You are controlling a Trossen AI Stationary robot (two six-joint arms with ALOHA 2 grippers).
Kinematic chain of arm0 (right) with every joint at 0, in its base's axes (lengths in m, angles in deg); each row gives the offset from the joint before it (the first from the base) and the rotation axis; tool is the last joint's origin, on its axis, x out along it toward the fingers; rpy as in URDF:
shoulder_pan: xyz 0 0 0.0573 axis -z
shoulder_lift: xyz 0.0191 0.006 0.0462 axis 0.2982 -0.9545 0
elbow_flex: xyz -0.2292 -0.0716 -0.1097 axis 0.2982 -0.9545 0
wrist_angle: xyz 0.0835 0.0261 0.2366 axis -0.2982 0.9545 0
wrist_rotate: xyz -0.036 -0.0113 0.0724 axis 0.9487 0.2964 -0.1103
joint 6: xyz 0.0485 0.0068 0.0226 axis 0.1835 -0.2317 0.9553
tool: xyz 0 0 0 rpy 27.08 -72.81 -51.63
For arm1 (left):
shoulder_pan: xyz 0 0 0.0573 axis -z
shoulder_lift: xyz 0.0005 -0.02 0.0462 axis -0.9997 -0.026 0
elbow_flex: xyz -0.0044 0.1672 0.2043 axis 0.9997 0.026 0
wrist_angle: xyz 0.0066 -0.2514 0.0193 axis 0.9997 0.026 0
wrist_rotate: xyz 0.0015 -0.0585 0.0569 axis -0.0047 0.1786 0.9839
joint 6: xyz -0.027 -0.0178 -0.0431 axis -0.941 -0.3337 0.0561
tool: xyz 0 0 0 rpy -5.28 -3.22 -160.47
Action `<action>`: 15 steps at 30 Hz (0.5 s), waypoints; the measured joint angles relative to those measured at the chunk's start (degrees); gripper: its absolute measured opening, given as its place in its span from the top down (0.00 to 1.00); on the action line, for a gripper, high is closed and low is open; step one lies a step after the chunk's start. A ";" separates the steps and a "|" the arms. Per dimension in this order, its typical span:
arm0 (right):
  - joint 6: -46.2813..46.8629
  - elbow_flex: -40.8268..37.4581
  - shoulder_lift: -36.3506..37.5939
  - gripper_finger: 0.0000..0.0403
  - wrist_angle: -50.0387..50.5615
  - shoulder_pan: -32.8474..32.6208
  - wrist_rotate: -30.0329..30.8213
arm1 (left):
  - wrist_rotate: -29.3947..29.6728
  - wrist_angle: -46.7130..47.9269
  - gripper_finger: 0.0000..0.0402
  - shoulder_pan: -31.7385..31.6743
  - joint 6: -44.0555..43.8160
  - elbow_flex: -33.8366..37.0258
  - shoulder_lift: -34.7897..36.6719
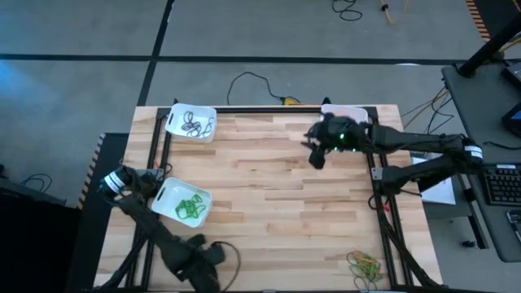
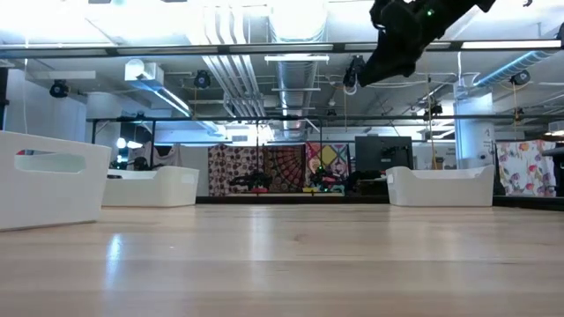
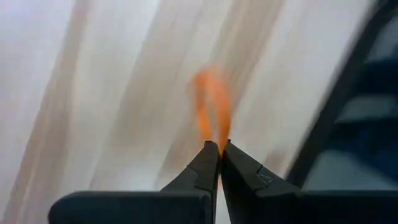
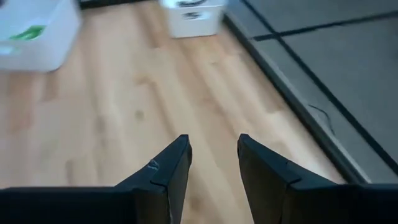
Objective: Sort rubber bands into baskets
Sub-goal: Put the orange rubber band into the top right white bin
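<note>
1. A white basket (image 1: 192, 122) at the far left of the wooden surface (image 1: 269, 203) holds dark rubber bands (image 1: 195, 126).
2. A second basket (image 1: 183, 203), nearer on the left side, holds green rubber bands (image 1: 192, 209).
3. A third basket (image 1: 346, 113) sits at the far right, mostly hidden beneath the right arm; what it holds cannot be seen.
4. A loose heap of orange and green bands (image 1: 364, 263) lies on the surface at the near right corner.
5. The left pincer (image 3: 219, 147) is pinched shut on an orange rubber band (image 3: 212, 102), whose loop sticks out just past the fingertips, above the surface.
6. The right pincer (image 4: 213, 144) hangs high over the far right of the surface, by the third basket, jaws parted and holding nothing.
</note>
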 joint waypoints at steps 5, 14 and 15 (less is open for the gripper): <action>0.03 -2.57 -3.83 0.66 -5.53 -8.80 -2.95 | 8.56 -6.00 1.00 -8.07 9.10 -2.40 0.15; 3.71 -6.19 -12.33 0.54 -8.23 -26.86 -3.85 | 3.05 -26.14 1.00 -22.78 33.96 3.54 0.00; 4.32 -6.18 -13.20 0.53 -8.50 -28.12 -3.76 | 1.99 -28.51 1.00 -24.92 37.15 4.25 -0.36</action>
